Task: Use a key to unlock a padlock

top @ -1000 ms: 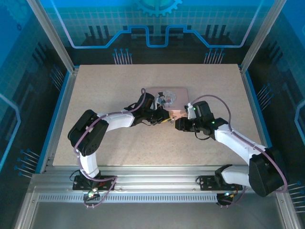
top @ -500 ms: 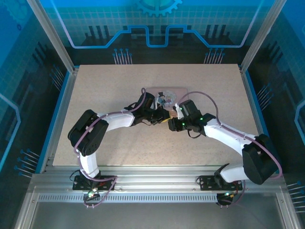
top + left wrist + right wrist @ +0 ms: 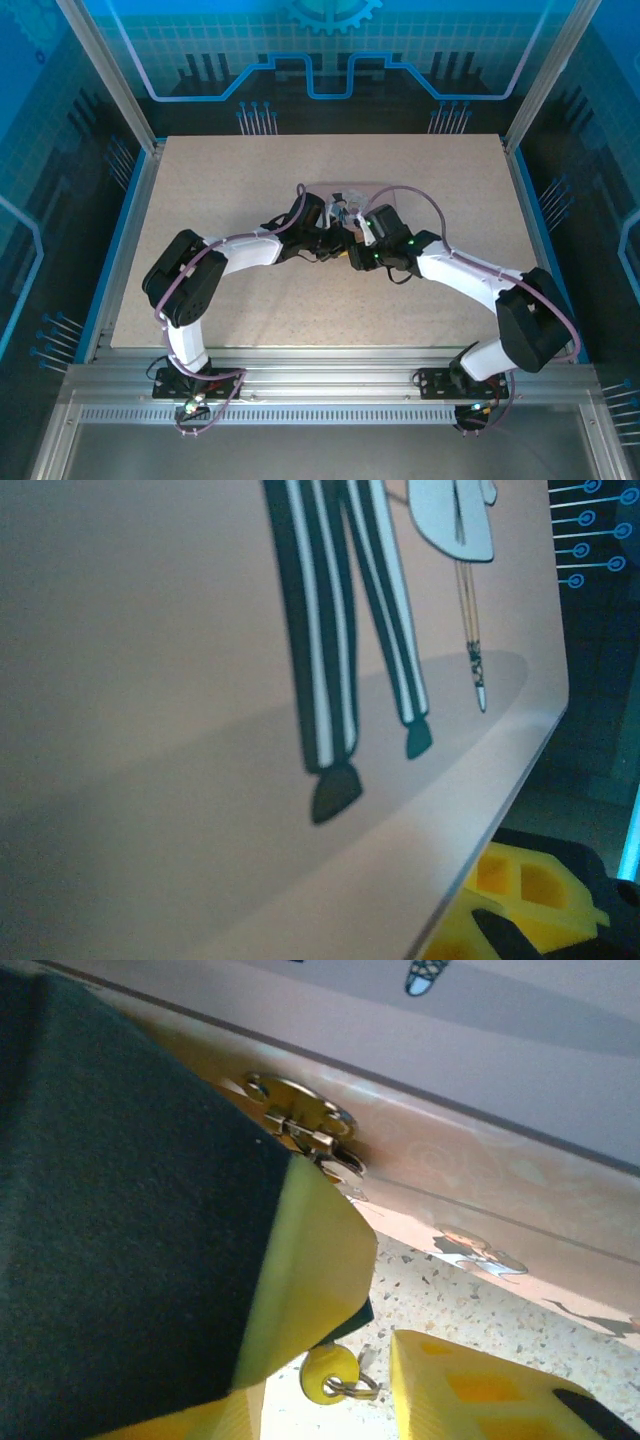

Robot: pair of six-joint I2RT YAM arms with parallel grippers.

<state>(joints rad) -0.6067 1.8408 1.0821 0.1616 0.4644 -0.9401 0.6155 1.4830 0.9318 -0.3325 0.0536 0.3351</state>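
From the top camera I am seeing both arms reaching into the middle of the frame. The left gripper [image 3: 337, 243] and the right gripper [image 3: 358, 254] are meeting almost tip to tip, just below the pink box [image 3: 345, 196] on the table [image 3: 230, 190]. Their jaws are too small here for me to read.

Through the left wrist I am looking along the box lid [image 3: 200, 630] with its striped cartoon legs, and a yellow finger [image 3: 520, 885] is sitting at lower right. This gripper is clenched, but on what I cannot tell from this view.

Through the right wrist I am seeing the brass hasp [image 3: 295, 1110] on the box front at upper middle. Just beneath it is a small silvery piece that I am taking for the padlock [image 3: 340, 1166]. A dark-and-yellow finger block [image 3: 130, 1210] is covering the left side. The key [image 3: 330, 1374], yellow-headed with a ring, is peeking out under that block's lower edge, near a yellow fingertip [image 3: 480, 1390] at lower right. The right gripper is not yet grasping the key.

I am judging this to be the right gripper closing in to take the key from the left. After that I would be steadying the lock and pointing the blade squarely at the keyway. Then I would be creeping in and turning only once the key is fully seated.
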